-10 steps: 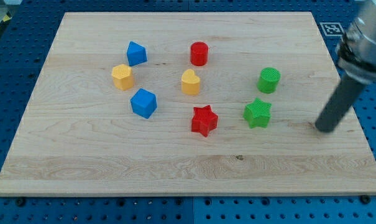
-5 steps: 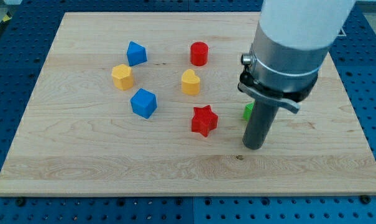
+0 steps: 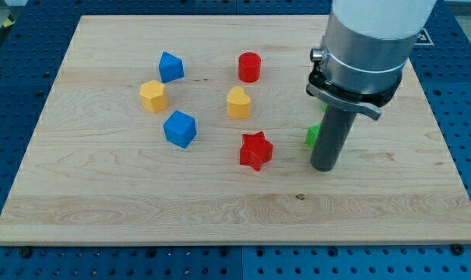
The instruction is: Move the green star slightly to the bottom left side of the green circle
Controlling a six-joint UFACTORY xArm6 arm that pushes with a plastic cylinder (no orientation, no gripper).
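My tip (image 3: pixel 324 166) rests on the board at the view's centre right. The rod and arm body cover most of the green star (image 3: pixel 312 136); only a green sliver shows at the rod's left edge, just above the tip. The green circle is hidden behind the arm. The red star (image 3: pixel 255 150) lies to the left of the tip.
A red cylinder (image 3: pixel 249 67), yellow heart (image 3: pixel 238 103), blue cube (image 3: pixel 180 128), yellow hexagon (image 3: pixel 152 96) and blue block (image 3: pixel 170 67) lie on the left half of the wooden board (image 3: pixel 103 194). The arm body fills the view's top right.
The arm swung in from the board's right edge to the green blocks, covering them. In the last half second the tip moved slightly up and right.
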